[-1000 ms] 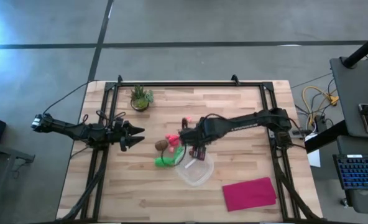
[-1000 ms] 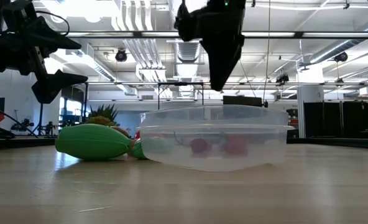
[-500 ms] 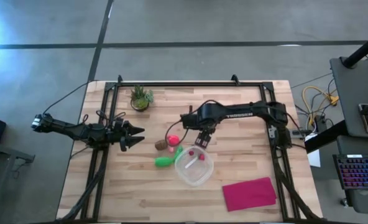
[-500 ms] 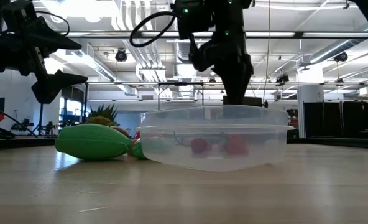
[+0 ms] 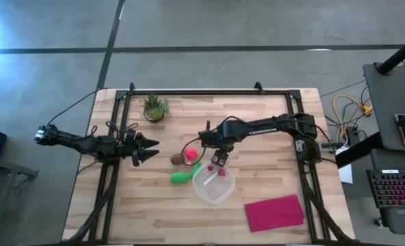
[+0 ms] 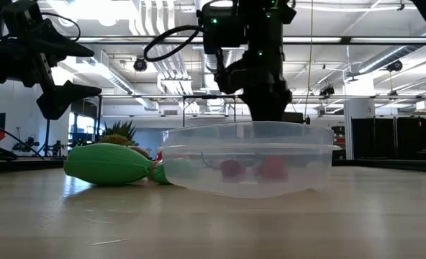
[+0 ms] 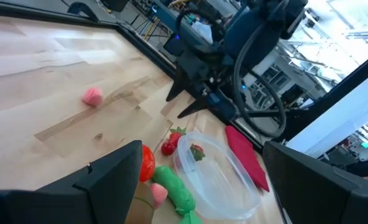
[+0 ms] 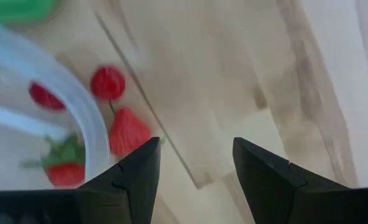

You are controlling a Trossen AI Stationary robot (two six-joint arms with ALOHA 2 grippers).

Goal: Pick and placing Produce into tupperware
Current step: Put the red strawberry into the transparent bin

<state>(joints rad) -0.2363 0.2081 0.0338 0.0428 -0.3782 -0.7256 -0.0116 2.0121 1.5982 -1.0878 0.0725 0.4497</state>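
The clear round tupperware [image 5: 213,183] stands on the wooden table with red strawberry pieces [image 8: 45,96] inside. Two red pieces [image 8: 129,130] lie on the wood just outside its rim. A green piece [image 5: 182,176], a brown oval [image 5: 178,159] and a red-pink piece [image 5: 190,153] lie to its left, and a tiny pink bit [image 7: 92,96] lies farther off. My right gripper [image 5: 218,158] hangs open, fingers down, by the tupperware's far rim, above bare wood [image 8: 196,112]. My left gripper [image 5: 144,149] waits open at the table's left.
A small potted plant [image 5: 154,107] stands at the far left of the table. A flat magenta cloth [image 5: 274,212] lies near the front right corner. Black frame rails [image 5: 209,92] run along the table's edges.
My right gripper has sunk from high above the tupperware to the level of its rim and has shifted toward the table's far edge, coming to hang just behind the tupperware. Its wrist has rolled a little. The produce and the tupperware have stayed where they were.
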